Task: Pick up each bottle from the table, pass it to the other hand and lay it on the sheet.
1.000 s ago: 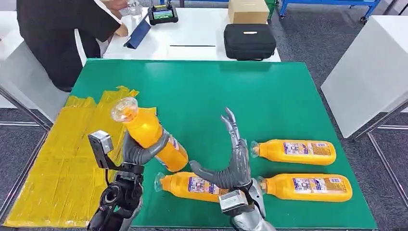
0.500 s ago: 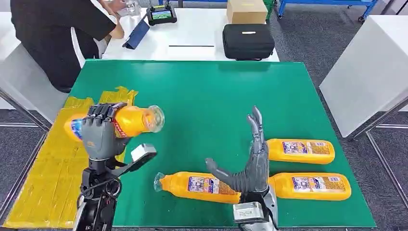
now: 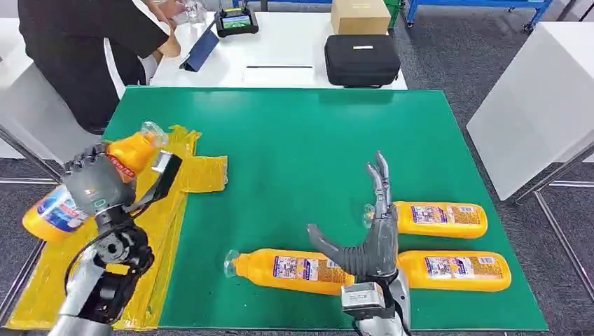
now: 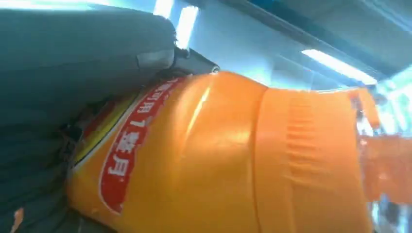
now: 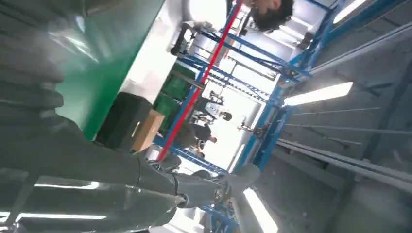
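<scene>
Head view: left hand (image 3: 90, 185) wrapped round bottle (image 3: 84, 187), held tilted in the air over the left edge of the yellow sheet (image 3: 105, 259), cap end toward the far side, base end hanging out past the sheet's edge. Right hand (image 3: 371, 234) empty, fingers spread and pointing up, over the green table (image 3: 294, 140) above the three spare bottles (image 3: 291, 271) lying near the front edge. Person's dark sleeve at far left beyond the table.

Left wrist view: grey thumb (image 4: 73, 53) pressed on the label, orange body (image 4: 233, 160) close up; grip looks firm, mid-body.

Right wrist view: fingers (image 5: 194, 187) straight and apart, nothing in them; black case (image 5: 121, 121) and box at the table's far end.

Step in hand, by judgement: laying down on the sheet. To do well: bring the bottle inward so its whole length sits over the yellow, level it, lower till it touches, then let go; dropped from height, likely to roll off the edge.
</scene>
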`<action>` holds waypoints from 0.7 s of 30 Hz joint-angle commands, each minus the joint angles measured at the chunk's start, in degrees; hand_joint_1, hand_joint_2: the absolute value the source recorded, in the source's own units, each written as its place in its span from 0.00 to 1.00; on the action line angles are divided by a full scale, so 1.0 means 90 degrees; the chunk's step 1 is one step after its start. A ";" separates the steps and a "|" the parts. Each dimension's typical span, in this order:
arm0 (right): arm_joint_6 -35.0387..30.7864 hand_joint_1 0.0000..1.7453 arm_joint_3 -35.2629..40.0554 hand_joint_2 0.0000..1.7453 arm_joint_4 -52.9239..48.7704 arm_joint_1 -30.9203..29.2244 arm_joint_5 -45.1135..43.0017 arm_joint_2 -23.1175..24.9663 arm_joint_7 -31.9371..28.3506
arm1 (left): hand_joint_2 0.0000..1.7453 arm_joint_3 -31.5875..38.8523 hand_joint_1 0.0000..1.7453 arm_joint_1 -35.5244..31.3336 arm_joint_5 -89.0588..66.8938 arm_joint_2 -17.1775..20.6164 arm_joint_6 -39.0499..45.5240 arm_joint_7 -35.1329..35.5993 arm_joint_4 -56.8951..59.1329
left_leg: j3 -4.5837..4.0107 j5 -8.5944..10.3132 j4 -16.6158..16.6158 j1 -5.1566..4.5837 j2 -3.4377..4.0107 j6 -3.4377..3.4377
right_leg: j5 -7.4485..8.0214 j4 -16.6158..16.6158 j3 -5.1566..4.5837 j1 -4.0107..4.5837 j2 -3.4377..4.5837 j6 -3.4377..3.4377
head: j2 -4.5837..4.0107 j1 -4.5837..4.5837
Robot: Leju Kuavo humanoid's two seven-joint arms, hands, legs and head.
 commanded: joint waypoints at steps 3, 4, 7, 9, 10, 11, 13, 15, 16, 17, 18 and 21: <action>0.0362 0.00 -0.0141 1.00 0.0125 -0.0002 0.0306 -0.0197 0.0464 | 1.00 0.0668 1.00 0.0325 0.0428 -0.0908 -0.1031 -0.2762 0.1206 | 0.0023 -0.0011 -0.0004 0.0005 0.0048 -0.0015 | -0.0004 -0.0004 0.0016 -0.0002 0.0031 0.0006 | 0.0000 0.0002; 0.0398 0.00 -0.0150 1.00 0.0155 -0.0026 0.0304 -0.0195 0.0472 | 1.00 0.0890 1.00 0.0336 0.0709 -0.1029 -0.1098 -0.3244 0.1227 | 0.0017 -0.0008 -0.0008 -0.0004 0.0054 -0.0011 | -0.0001 -0.0002 0.0003 -0.0011 0.0041 0.0008 | 0.0000 -0.0002; 0.0592 0.00 -0.0156 1.00 0.0333 -0.0228 0.0233 -0.0178 0.0503 | 1.00 0.1273 1.00 0.0301 0.1508 -0.1098 -0.1525 -0.4237 0.1364 | 0.0019 -0.0009 -0.0005 -0.0006 0.0023 -0.0021 | -0.0008 -0.0007 0.0011 -0.0005 0.0008 0.0008 | 0.0000 -0.0002; 0.0601 0.00 -0.0166 1.00 0.0356 -0.0249 0.0231 -0.0155 0.0501 | 1.00 0.1327 1.00 0.0301 0.1531 -0.1079 -0.1531 -0.4307 0.1392 | 0.0010 -0.0010 -0.0002 -0.0002 0.0026 -0.0022 | -0.0002 -0.0008 0.0002 -0.0002 0.0022 0.0006 | 0.0000 0.0000; 0.0601 0.00 -0.0166 1.00 0.0356 -0.0249 0.0231 -0.0155 0.0501 | 1.00 0.1327 1.00 0.0301 0.1531 -0.1079 -0.1531 -0.4307 0.1392 | 0.0003 -0.0010 -0.0003 -0.0002 0.0035 -0.0018 | 0.0001 -0.0008 -0.0005 -0.0003 0.0031 0.0006 | 0.0000 -0.0002; 0.0601 0.00 -0.0166 1.00 0.0356 -0.0249 0.0231 -0.0155 0.0501 | 1.00 0.1327 1.00 0.0301 0.1531 -0.1079 -0.1531 -0.4307 0.1392 | 0.0014 -0.0014 -0.0003 -0.0001 0.0043 -0.0026 | -0.0003 -0.0007 0.0005 -0.0003 0.0031 0.0006 | 0.0000 0.0000; 0.0683 0.00 -0.0140 1.00 0.0354 -0.0257 0.0234 -0.0156 0.0524 | 1.00 0.1459 1.00 0.0331 0.1721 -0.1101 -0.1731 -0.4518 0.1395 | -0.0005 -0.0005 -0.0004 -0.0005 0.0030 -0.0012 | 0.0002 -0.0005 -0.0015 -0.0007 0.0026 0.0004 | 0.0000 0.0000; 0.0780 0.00 -0.0131 1.00 0.0374 -0.0310 0.0239 -0.0147 0.0575 | 1.00 0.1564 1.00 0.0396 0.1880 -0.1040 -0.1950 -0.4685 0.1388 | 0.0003 -0.0007 -0.0006 -0.0002 0.0033 -0.0018 | 0.0000 -0.0007 -0.0009 -0.0005 0.0026 0.0003 | 0.0000 -0.0002; 0.0828 0.00 -0.0132 1.00 0.0359 -0.0327 0.0244 -0.0137 0.0608 | 1.00 0.1636 1.00 0.0453 0.1878 -0.1001 -0.1961 -0.4689 0.1353 | 0.0012 -0.0011 -0.0005 0.0001 0.0034 -0.0026 | -0.0004 -0.0006 0.0000 -0.0002 0.0024 0.0003 | 0.0000 -0.0002; 0.0901 0.00 -0.0138 1.00 0.0309 -0.0327 0.0285 -0.0119 0.0666 | 1.00 0.1742 1.00 0.0493 0.1795 -0.1004 -0.2016 -0.4608 0.1325 | 0.0008 -0.0009 -0.0006 0.0000 0.0033 -0.0021 | -0.0001 -0.0006 -0.0005 -0.0004 0.0027 0.0004 | 0.0000 -0.0002; 0.0970 0.00 -0.0138 1.00 0.0269 -0.0319 0.0337 -0.0105 0.0716 | 1.00 0.1855 1.00 0.0528 0.1720 -0.1030 -0.2072 -0.4558 0.1281 | 0.0013 -0.0013 -0.0005 0.0004 0.0039 -0.0025 | -0.0003 -0.0006 0.0000 -0.0001 0.0031 0.0004 | 0.0000 -0.0002; 0.1111 0.00 -0.0119 1.00 0.0199 -0.0267 0.0510 -0.0086 0.0863 | 1.00 0.2175 0.00 0.0630 0.1596 -0.1150 -0.1997 -0.4445 0.1139 | 0.0010 -0.0013 -0.0004 0.0003 0.0048 -0.0021 | -0.0002 0.0001 -0.0006 -0.0004 0.0038 0.0006 | 0.0000 -0.0002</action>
